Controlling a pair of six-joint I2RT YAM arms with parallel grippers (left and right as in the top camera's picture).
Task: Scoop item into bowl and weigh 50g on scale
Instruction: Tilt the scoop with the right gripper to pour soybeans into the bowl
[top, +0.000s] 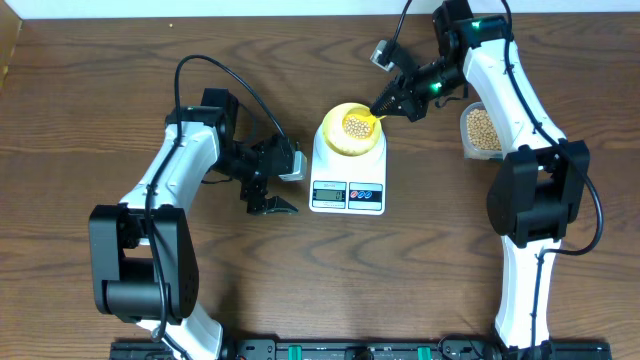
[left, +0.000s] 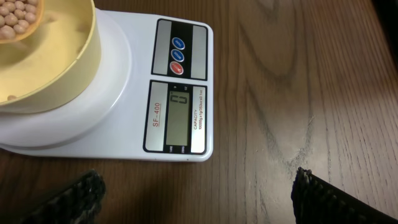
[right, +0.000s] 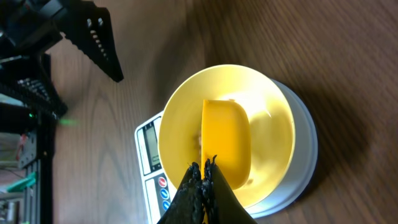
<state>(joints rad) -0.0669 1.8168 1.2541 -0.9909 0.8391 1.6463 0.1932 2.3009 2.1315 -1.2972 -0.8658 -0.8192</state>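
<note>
- Your right gripper (right: 203, 175) pinched the scoop (right: 225, 140) of beans (left: 15, 18) over the bowl (right: 273, 112) on the scale (left: 124, 74).
- Your left gripper (top: 272, 207) stood wide open beside the scale.

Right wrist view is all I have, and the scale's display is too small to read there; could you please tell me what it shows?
Observer: In the left wrist view, the display on the scale reads a single 0.
Operator: Thank you. Is the scoop loaded?
Observer: Yes. Tan beans fill the scoop, which the right end effector holds over the bowl.
Operator: And where is the left end effector?
Observer: Overhead, the left end effector is open above the table, on the left arm's side of the scale, holding nothing.
</note>
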